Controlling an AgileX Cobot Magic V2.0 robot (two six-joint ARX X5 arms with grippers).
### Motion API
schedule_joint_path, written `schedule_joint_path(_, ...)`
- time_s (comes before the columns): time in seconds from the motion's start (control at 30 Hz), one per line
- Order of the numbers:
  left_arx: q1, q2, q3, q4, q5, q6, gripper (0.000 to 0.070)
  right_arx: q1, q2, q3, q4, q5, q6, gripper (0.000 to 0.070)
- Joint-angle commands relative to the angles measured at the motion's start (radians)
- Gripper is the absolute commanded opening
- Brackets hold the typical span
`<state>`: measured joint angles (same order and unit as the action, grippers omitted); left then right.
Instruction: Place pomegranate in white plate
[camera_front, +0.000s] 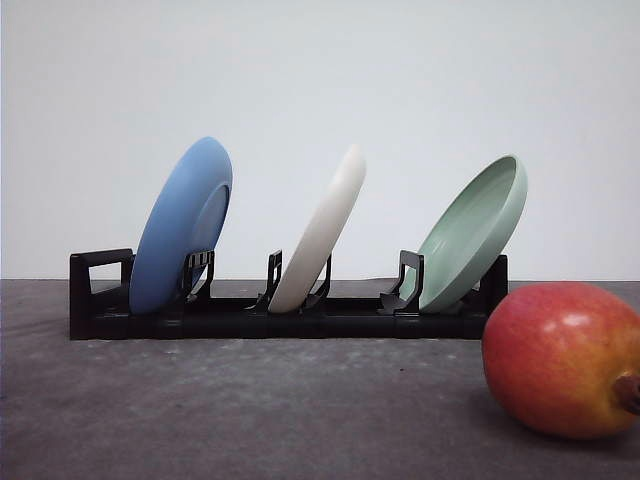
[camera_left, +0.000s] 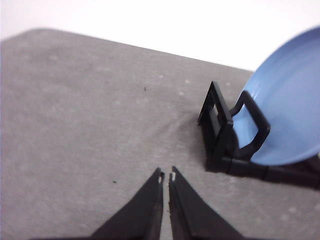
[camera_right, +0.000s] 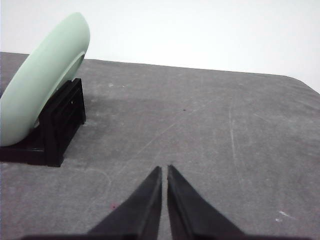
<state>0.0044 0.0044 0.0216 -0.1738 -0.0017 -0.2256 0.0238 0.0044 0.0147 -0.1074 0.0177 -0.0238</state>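
Both grippers, left (camera_left: 166, 176) and right (camera_right: 164, 170), are closed on nothing; pomegranate (camera_front: 560, 359) lies on the table (camera_front: 250, 410).

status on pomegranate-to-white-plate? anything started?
Nothing done yet. The pomegranate sits on the table, right of the rack. The white plate stands tilted in the rack's middle slot. Nothing in hand: left pincer and right pincer are shut and empty above bare table. Left: free the plate, grasp the fruit, place it.
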Motion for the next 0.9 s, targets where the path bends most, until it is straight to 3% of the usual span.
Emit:
schedule_joint_path(0.0,0.002,-0.002,-0.01,0.018,-0.002,-0.126,0.0,-0.002,-0.001,-0.004,0.01,-0.002,0.039,0.0016)
schedule_joint_path(0.2,0.002,-0.002,-0.006,0.052,0.002,-0.23,0.0,-0.002,-0.001,-0.002,0.026,-0.002,0.211,0.0016)
schedule_joint_path(0.5,0.002,-0.002,0.061,0.197,0.001,-0.227,0.0,-0.002,-0.001,0.025,0.07,-0.035,0.327,0.0014)
schedule_joint_path(0.6,0.002,0.001,0.116,0.138,0.001,-0.21,0.0,-0.002,-0.001,0.064,0.032,-0.069,0.369,0.0009)
schedule_joint_path(0.73,0.002,0.025,0.225,-0.051,0.001,-0.201,0.0,-0.002,0.0,0.167,-0.111,-0.08,0.427,0.0008)
schedule_joint_path(0.87,0.002,0.085,0.342,-0.24,0.002,-0.201,0.0,-0.002,0.028,0.305,-0.277,-0.098,0.434,0.0008)
